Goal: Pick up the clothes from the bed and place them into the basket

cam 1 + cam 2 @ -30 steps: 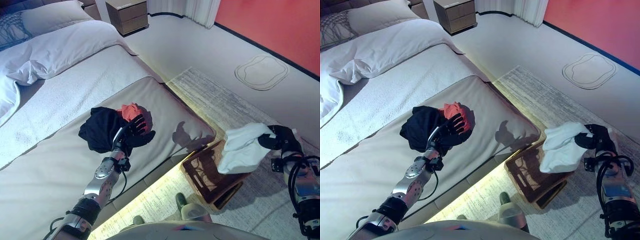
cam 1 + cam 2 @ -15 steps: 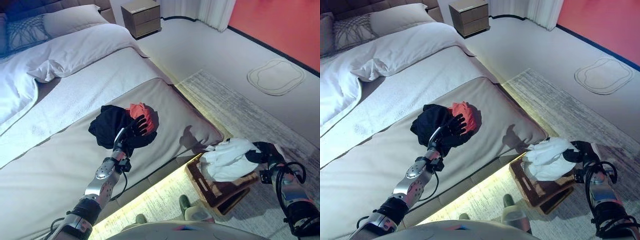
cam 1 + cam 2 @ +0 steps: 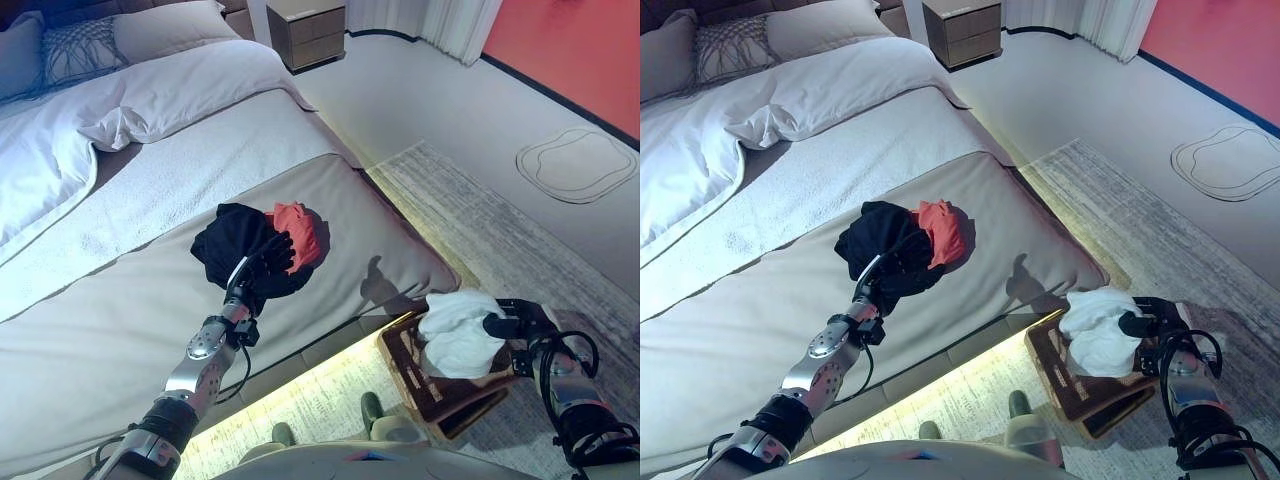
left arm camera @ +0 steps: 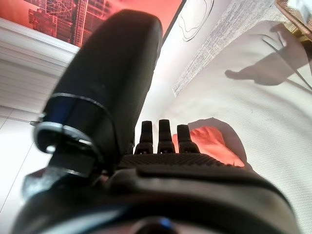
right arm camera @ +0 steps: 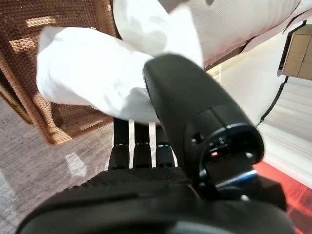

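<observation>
Two garments remain on your bed [image 3: 120, 300]: a black one [image 3: 235, 245] and a red one [image 3: 298, 232] touching it, bunched together near the bed's floor-side edge. Beside the bed on the rug [image 3: 480, 225] sits your brown wicker basket [image 3: 420, 375], with a white cloth [image 3: 458, 330] bundled over it, partly inside. Your right hand [image 3: 1150, 322] is opening to let go of that white cloth. Your left hand [image 3: 270, 262] rests over the black garment, fingers straight and apart, tips by the red one.
</observation>
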Motion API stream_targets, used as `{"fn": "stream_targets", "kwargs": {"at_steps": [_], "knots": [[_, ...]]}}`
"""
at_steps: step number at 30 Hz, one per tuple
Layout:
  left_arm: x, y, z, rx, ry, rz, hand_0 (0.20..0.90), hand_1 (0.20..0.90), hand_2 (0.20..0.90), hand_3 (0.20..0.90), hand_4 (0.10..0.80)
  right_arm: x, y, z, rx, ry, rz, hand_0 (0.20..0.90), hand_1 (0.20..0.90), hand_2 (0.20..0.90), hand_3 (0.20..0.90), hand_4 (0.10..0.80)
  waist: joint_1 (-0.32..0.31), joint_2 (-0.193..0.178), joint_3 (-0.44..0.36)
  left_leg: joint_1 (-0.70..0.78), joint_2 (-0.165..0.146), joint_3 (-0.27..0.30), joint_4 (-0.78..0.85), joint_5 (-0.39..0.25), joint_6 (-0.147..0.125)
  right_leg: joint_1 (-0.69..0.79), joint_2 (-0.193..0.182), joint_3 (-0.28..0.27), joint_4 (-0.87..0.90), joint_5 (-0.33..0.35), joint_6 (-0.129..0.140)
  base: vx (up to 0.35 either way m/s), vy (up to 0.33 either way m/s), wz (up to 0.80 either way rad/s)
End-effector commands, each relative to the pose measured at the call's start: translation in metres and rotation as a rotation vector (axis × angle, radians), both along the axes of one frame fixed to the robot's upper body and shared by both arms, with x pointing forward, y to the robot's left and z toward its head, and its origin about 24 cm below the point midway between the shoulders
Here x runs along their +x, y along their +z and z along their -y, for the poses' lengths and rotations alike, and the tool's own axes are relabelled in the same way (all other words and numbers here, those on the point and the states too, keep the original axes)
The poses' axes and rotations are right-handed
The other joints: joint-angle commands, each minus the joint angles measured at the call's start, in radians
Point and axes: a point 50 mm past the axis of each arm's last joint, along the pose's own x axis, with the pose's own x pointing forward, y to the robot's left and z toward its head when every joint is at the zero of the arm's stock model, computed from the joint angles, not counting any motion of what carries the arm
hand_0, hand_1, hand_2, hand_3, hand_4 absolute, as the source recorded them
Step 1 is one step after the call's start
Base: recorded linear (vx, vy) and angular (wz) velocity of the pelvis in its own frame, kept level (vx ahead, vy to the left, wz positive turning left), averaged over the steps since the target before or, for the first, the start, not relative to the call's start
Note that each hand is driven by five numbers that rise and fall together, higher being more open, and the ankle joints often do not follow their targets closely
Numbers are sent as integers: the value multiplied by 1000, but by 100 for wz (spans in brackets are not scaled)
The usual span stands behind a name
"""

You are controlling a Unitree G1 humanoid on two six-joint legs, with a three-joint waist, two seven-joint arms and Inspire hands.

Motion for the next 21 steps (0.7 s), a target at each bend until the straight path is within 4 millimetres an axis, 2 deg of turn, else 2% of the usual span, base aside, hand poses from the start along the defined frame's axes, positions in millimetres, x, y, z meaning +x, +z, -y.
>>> {"fn": "stream_targets", "kwargs": {"at_steps": [1,10,13,18,20,21], "knots": [[23,40,3,-4,-41,216,900,900,900,900,800,42,44,2,-105,53,210,900,900,900,900,800,11,-22,-19,13,17,-6,6,-110,-3,-22,-12,-4,18,-22,25,0,0,0],[21,39,-1,-9,-17,211,900,900,900,900,800,39,38,-4,-130,100,167,900,900,900,900,800,26,-36,-19,19,19,-21,6,-106,-6,-8,-13,-16,20,-26,22,25,-2,3],[20,39,-2,-9,-2,211,900,900,900,900,800,43,41,-8,-133,126,192,900,900,900,900,800,35,-39,-18,20,19,-29,6,-103,-7,-1,-16,-26,18,-26,21,31,-4,9],[20,37,-5,-8,40,204,900,900,900,900,800,66,66,-29,-175,221,307,900,900,900,900,800,55,-43,-16,20,17,-53,7,-100,-7,10,-19,-44,22,-33,15,42,3,10],[20,37,-6,-10,57,198,900,900,900,900,800,79,83,-41,-208,267,377,900,900,900,900,800,66,-44,-14,15,15,-71,13,-100,-7,11,-18,-50,35,-44,10,49,5,16],[20,36,-5,-9,65,191,900,900,900,900,800,90,100,-50,-240,303,431,900,900,900,900,800,77,-45,-11,10,14,-84,18,-98,-7,11,-19,-60,44,-51,6,44,6,16]]}}
